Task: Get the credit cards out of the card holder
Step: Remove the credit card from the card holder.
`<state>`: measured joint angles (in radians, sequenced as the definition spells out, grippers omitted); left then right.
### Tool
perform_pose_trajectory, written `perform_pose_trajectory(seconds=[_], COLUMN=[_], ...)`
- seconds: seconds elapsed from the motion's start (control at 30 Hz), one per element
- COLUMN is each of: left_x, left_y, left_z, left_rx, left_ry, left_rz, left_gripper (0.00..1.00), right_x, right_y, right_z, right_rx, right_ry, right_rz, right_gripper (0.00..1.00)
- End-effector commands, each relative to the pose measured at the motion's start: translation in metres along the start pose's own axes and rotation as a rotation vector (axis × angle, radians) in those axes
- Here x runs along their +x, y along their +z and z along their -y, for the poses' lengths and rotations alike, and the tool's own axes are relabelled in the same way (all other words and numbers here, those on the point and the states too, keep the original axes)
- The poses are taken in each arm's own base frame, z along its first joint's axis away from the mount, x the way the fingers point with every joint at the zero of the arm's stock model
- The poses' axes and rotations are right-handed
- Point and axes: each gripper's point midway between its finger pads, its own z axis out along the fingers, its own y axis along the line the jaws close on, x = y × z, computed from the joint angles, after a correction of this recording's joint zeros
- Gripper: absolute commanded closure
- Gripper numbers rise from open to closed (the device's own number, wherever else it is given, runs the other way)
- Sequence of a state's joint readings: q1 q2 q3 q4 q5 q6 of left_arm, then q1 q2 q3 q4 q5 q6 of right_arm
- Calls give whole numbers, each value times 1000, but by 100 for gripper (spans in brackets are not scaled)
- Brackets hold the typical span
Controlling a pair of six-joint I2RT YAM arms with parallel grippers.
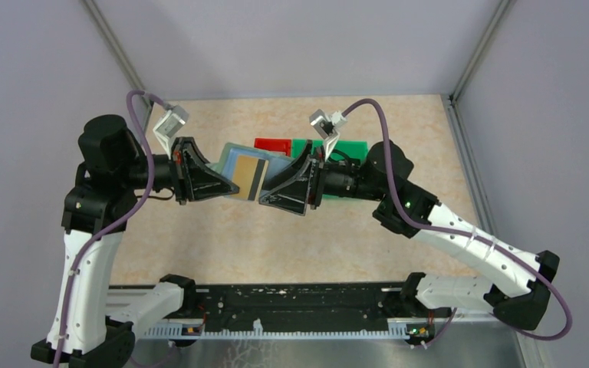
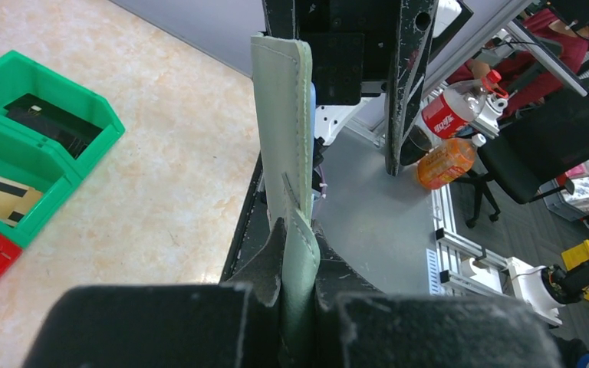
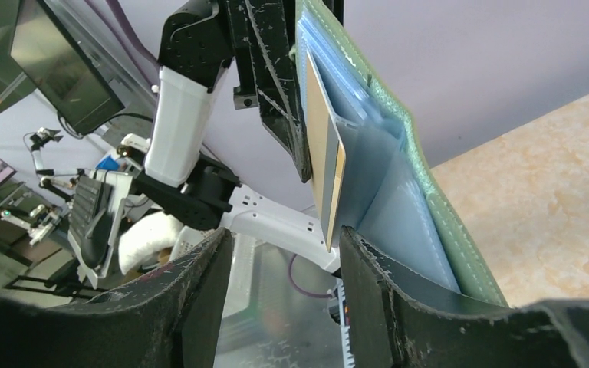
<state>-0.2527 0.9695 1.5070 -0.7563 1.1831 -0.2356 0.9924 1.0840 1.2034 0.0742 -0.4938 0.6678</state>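
The left jaws are clamped on one edge of the card holder and hold it in the air above the tabletop, between the two arms, with its clear blue inner pockets facing up toward the top camera. A tan credit card with a dark stripe stands partly out of one pocket. The right jaws stand apart with the card's free corner between them, close to one finger and well clear of the other; contact cannot be confirmed. Behind the holder, a red bin sits beside a green bin on the tabletop. The green bin contains flat dark and tan items.
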Motion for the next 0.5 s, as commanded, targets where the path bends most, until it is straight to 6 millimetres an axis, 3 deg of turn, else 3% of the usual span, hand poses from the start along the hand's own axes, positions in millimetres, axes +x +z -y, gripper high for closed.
perform_pose_trajectory(seconds=[0.0, 0.17, 0.37, 0.47], left_x=[-3, -3, -1, 1], left_y=[-2, -3, -2, -2], left_z=[17, 20, 13, 10], left_rx=[64, 77, 41, 33], left_ry=[31, 28, 29, 29], left_rz=[0, -2, 0, -4], left_gripper=[100, 100, 100, 100], right_x=[-16, -16, -22, -22], right_y=[-1, 9, 13, 15], right_z=[-17, -17, -23, -22], right_rx=[-74, -108, -150, -151], right_ry=[-31, -24, -25, -24], right_rz=[49, 40, 59, 61], right_gripper=[47, 50, 67, 82])
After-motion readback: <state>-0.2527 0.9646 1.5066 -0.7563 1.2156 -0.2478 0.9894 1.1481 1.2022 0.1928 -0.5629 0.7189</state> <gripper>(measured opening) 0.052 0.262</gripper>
